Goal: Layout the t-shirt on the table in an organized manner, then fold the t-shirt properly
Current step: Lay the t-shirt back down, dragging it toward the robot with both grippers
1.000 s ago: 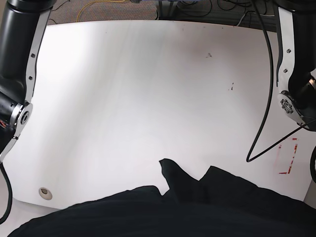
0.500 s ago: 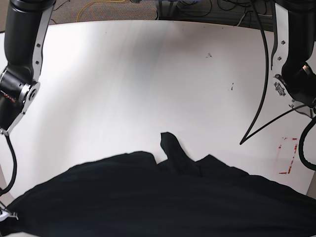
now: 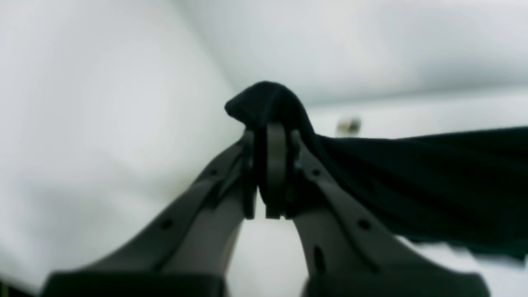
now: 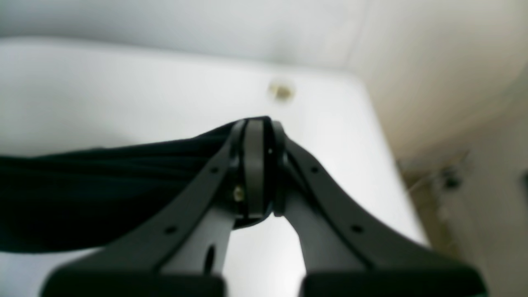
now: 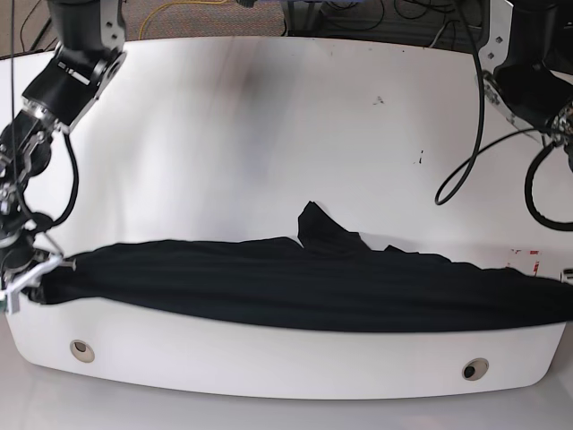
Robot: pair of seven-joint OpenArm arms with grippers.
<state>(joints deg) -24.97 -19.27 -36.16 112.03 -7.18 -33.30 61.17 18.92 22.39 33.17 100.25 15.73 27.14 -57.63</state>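
Note:
The black t-shirt is stretched in a long band across the front of the white table, with a bunched fold poking up near its middle. At the base view's left end, my right gripper holds one end of the cloth. The right wrist view shows that gripper shut on the t-shirt. In the left wrist view my left gripper is shut on a pinched corner of the t-shirt. In the base view that end runs off the right edge.
Two round grommet holes sit in the table's front edge strip. A red-marked rectangle lies at the right, just behind the cloth. Black cables hang over the right side. Small dark scuffs mark the far surface.
The shirt, which filled the bottom of the base view, has been carried out over the table and drawn taut into a long band. Both arms swung down toward the table.

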